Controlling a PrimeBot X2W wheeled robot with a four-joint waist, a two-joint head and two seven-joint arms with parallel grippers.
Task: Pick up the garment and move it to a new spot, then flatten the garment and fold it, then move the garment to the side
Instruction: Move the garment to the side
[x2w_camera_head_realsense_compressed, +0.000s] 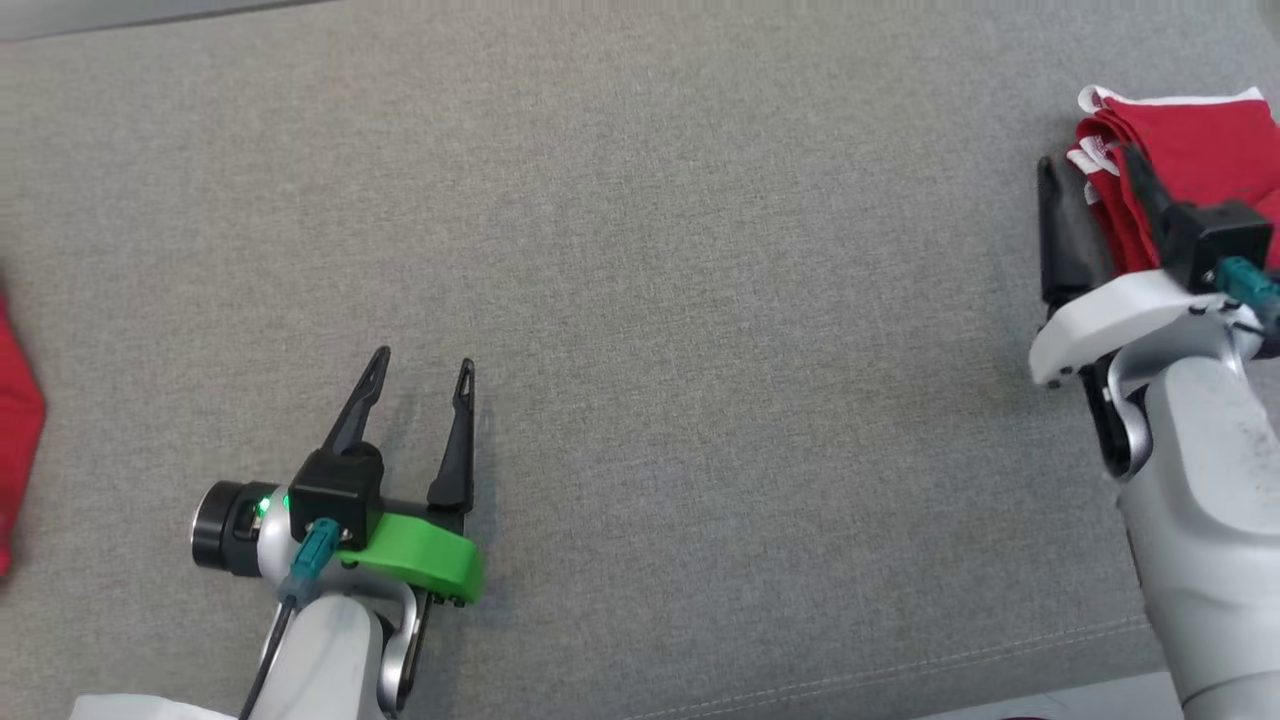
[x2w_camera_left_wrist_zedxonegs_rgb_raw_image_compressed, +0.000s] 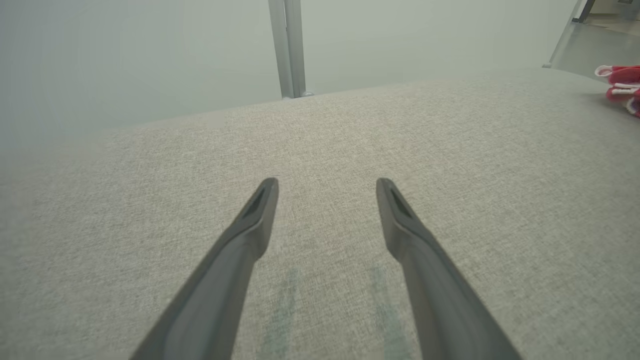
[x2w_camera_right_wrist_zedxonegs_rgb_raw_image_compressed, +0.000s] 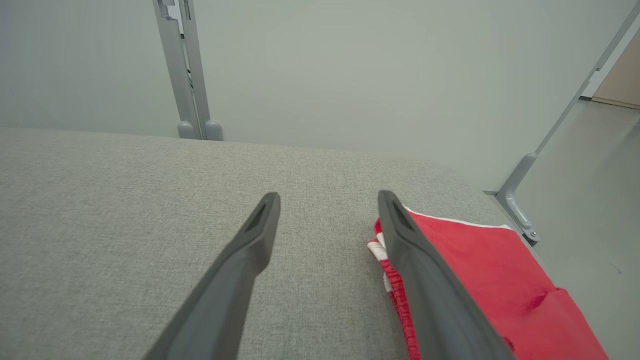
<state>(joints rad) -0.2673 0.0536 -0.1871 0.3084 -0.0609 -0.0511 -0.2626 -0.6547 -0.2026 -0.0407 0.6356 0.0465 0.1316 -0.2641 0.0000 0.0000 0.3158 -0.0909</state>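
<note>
1. Garment (x2w_camera_head_realsense_compressed: 1195, 140), red with white trim, is lying folded at the far right of the grey upholstered surface (x2w_camera_head_realsense_compressed: 700, 300).
2. Right gripper (x2w_camera_head_realsense_compressed: 1088, 162) is standing wide open at its left edge, holding nothing; one finger is overlapping the cloth.
3. Left gripper (x2w_camera_head_realsense_compressed: 425, 358) is hovering open and empty, near left, well apart.
4. Judgement: light, soft, apt to unfold; pinching across the stacked left edge is looking safest.

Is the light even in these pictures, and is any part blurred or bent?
Head view: soft even light, faint shadow beside the left pincer. Left wrist view: hazy background, garment blurred at the edge. Right wrist view: garment sharp, metal post tilted by the wide lens.
</note>
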